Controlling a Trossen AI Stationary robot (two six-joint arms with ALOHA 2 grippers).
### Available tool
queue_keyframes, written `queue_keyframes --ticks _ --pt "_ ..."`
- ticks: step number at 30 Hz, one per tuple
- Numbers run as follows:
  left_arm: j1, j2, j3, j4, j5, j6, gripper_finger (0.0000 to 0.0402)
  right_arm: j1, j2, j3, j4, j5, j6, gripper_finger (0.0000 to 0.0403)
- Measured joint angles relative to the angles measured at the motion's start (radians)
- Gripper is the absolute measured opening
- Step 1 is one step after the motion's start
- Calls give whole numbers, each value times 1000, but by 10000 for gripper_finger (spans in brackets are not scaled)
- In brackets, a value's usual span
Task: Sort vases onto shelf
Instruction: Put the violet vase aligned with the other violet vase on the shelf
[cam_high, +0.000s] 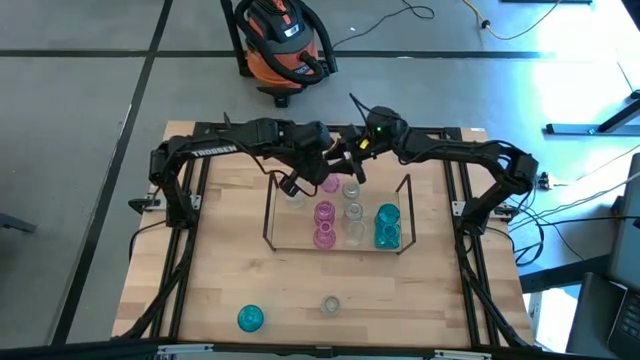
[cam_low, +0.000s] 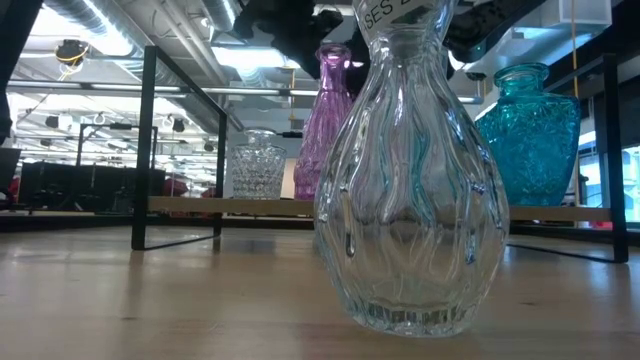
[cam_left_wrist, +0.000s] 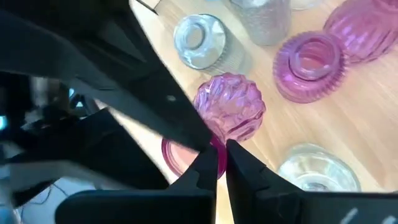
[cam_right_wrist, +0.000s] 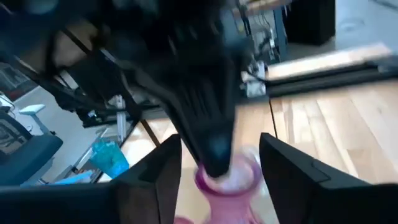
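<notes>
A pink vase (cam_left_wrist: 230, 109) with a bulbous, ribbed body is at the far end of the wire shelf (cam_high: 266, 215). My left gripper (cam_left_wrist: 222, 158) is shut on its mouth. My right gripper (cam_right_wrist: 221, 140) is open, with one finger on each side of the same vase's mouth (cam_right_wrist: 239, 177), apart from it. Two pink vases (cam_high: 325, 224), three clear ones (cam_high: 353, 212) and two teal ones (cam_high: 387, 226) stand in rows on the shelf's base. Another clear vase (cam_high: 293, 195) stands at its left. A teal vase (cam_high: 250, 318) and a clear vase (cam_low: 415, 190) stand on the table near its near edge. My left gripper pinches the pink vase's rim (cam_left_wrist: 214, 152) between its two fingers, one inside the mouth and one outside. It comes from above, slanting in from the table's left. The vase stays roughly upright below the fingers; whether its bottom rests on the shelf's base I cannot tell.
Both arms meet over the shelf's far end, close together. The shelf's upright wire ends (cam_low: 148, 140) stand at left and right. A black frame (cam_high: 190, 200) edges the table. Bare wood lies between the shelf and the two vases near the near edge.
</notes>
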Motion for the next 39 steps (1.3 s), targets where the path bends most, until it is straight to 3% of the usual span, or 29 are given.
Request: queue_keyframes --ticks 7,14,18,22,25,33,39 --pt "-2 0 0 8 -26 -11 6 0 -1 6 88 -12 52 185" --pt "-9 -2 0 -29 -42 -38 5 -54 0 75 -40 -67 77 185" --pt "-38 -2 0 -47 -67 -56 5 -133 -6 111 -228 3 51 185" --pt "-68 10 2 -33 -87 -69 5 -203 -47 114 -304 31 49 186" --pt "-89 48 2 -41 -162 -90 5 -233 -98 115 -349 62 44 186" --pt "-110 139 2 -47 -299 -151 5 -251 -251 115 -454 184 3 186" --pt "-110 146 2 -44 -296 -199 5 -249 -337 115 -541 231 -13 186"
